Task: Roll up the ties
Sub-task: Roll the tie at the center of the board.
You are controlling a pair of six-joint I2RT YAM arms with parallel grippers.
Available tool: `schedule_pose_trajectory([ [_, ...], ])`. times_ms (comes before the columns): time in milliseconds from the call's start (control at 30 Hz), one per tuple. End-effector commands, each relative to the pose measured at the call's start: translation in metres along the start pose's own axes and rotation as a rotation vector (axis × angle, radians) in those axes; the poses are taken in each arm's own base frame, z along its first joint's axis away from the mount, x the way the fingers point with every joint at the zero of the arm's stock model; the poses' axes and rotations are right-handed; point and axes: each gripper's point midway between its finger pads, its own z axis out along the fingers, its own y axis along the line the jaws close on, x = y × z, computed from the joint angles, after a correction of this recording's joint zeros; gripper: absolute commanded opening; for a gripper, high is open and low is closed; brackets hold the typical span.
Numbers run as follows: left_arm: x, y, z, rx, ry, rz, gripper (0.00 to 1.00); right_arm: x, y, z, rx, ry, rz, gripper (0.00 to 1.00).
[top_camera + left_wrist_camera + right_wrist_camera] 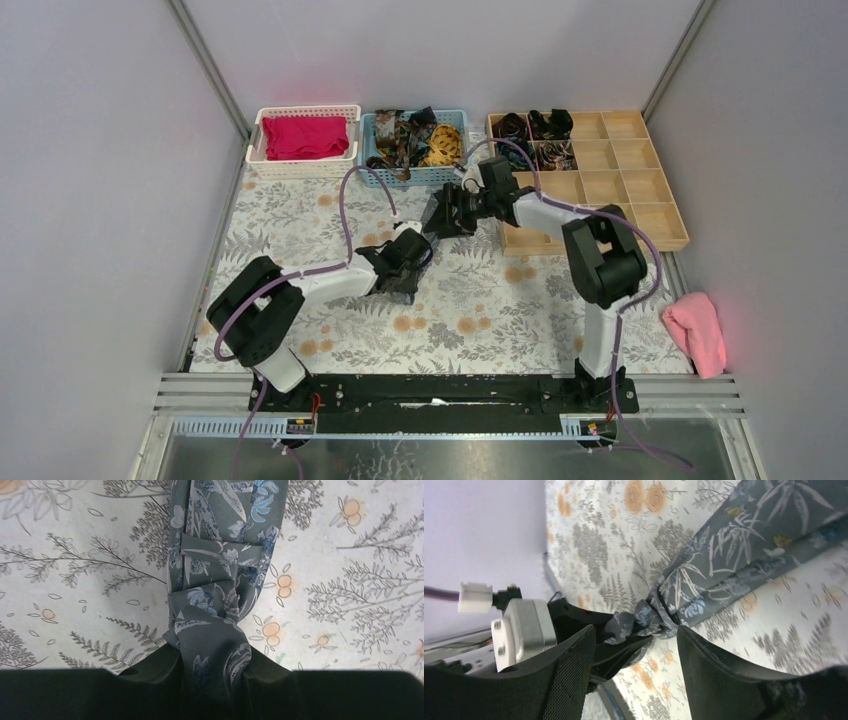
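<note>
The left arm (320, 282) and right arm (545, 212) bend inward to meet over the floral counter (480, 330). The grey leaf-print tie (225, 545) lies flat there. The left hand (210, 664) pinches its bunched end, likely anchoring the roll. The right hand (636, 635), fingers spread, faces that bunch, apparently ready to turn it.

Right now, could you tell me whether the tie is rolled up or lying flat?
Partly rolled: the tie is bunched in folds at the left gripper; the rest lies flat.
</note>
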Motion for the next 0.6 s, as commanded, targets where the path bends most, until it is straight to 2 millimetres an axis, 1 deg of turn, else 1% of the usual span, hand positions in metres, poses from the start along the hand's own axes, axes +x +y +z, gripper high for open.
schedule_pose_trajectory([
  [0,0.062,0.005,-0.008,0.040,0.234,0.016,0.36,0.005,0.007,-0.037,0.159,-0.128,-0.131,0.67],
  [100,0.074,0.008,-0.006,0.029,0.271,0.034,0.37,0.016,0.005,-0.062,0.256,-0.194,-0.191,0.66],
  [167,0.078,0.009,-0.004,0.021,0.279,0.048,0.38,0.026,-0.003,-0.079,0.372,-0.237,-0.248,0.66],
  [300,0.074,0.006,-0.002,0.005,0.259,0.076,0.40,0.051,-0.008,-0.110,0.634,-0.300,-0.402,0.63],
  [333,0.072,0.005,-0.003,0.000,0.251,0.081,0.41,0.060,-0.009,-0.114,0.686,-0.295,-0.439,0.63],
  [367,0.070,0.004,-0.004,-0.006,0.240,0.092,0.41,0.065,-0.011,-0.121,0.734,-0.303,-0.458,0.62],
  [400,0.068,0.002,-0.007,-0.010,0.230,0.102,0.43,0.071,-0.012,-0.127,0.767,-0.302,-0.483,0.59],
  [467,0.065,-0.002,-0.011,-0.020,0.212,0.122,0.50,0.077,-0.016,-0.138,0.819,-0.315,-0.495,0.57],
  [533,0.064,-0.010,-0.015,-0.014,0.198,0.146,0.52,0.082,-0.015,-0.143,0.813,-0.332,-0.500,0.51],
  [567,0.064,-0.013,-0.016,-0.011,0.196,0.159,0.54,0.083,-0.015,-0.148,0.835,-0.353,-0.505,0.50],
])
